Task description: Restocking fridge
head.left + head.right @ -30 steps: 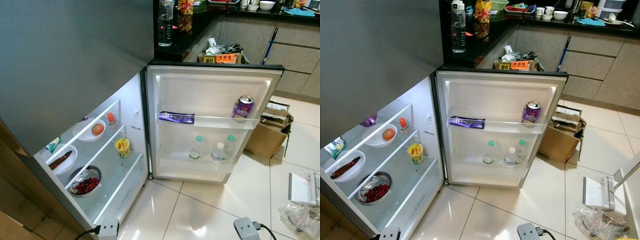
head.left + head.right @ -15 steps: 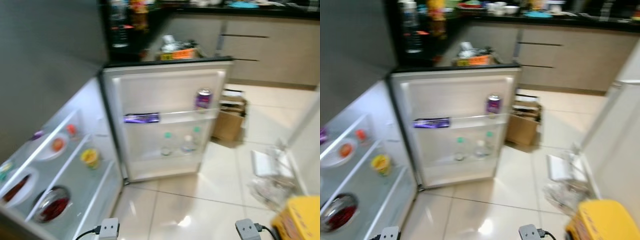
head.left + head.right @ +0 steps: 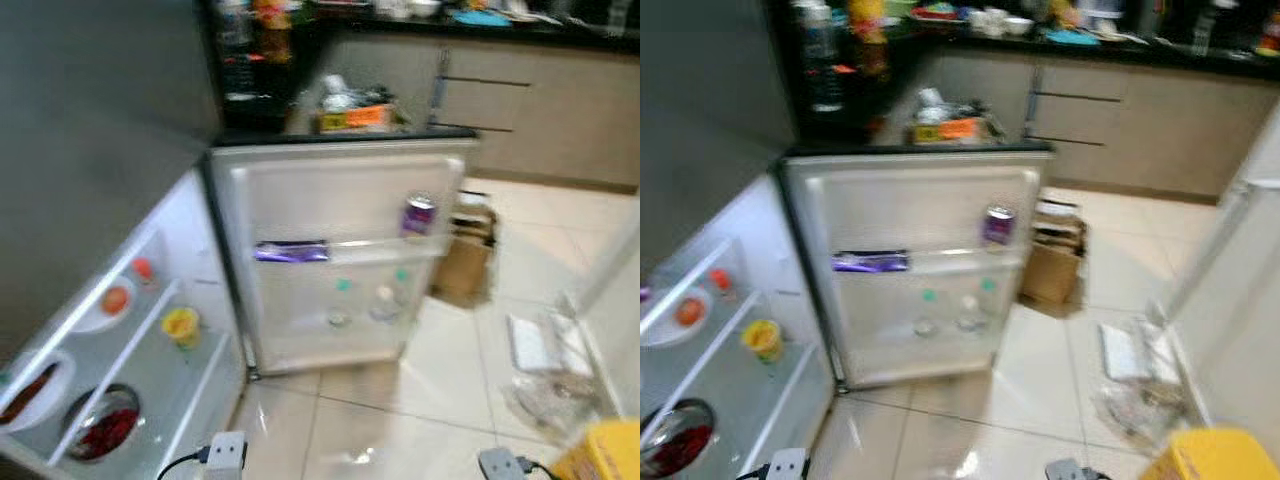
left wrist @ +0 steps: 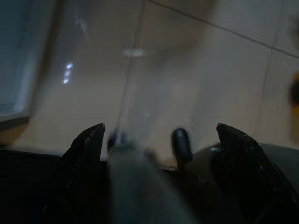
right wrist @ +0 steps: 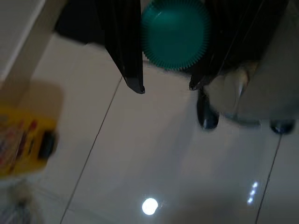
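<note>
The fridge stands open, blurred in the eye views. Its door (image 3: 340, 180) carries a purple can (image 3: 418, 214), a purple bar (image 3: 290, 251) and some small bottles (image 3: 385, 300) on the lower rack. The shelves (image 3: 150, 340) hold a bowl with an orange fruit (image 3: 113, 299), a yellow cup (image 3: 180, 325) and a steel bowl of red food (image 3: 100, 432). My right gripper (image 5: 166, 86) hangs low over the floor, shut on a bottle with a green cap (image 5: 175, 35). My left gripper (image 4: 159, 140) also hangs over the floor, with a blurred grey shape in front of it.
A yellow box (image 3: 1215, 460) lies on the tiled floor at my right, beside a crumpled plastic bag (image 3: 545, 390). An open cardboard box (image 3: 465, 260) stands right of the fridge door. Cabinets and a cluttered dark counter (image 3: 1110, 40) run along the back.
The whole picture swung right and then slightly back, so the camera moved. The yellow box came into view at the lower right. Nothing in the fridge has shifted.
</note>
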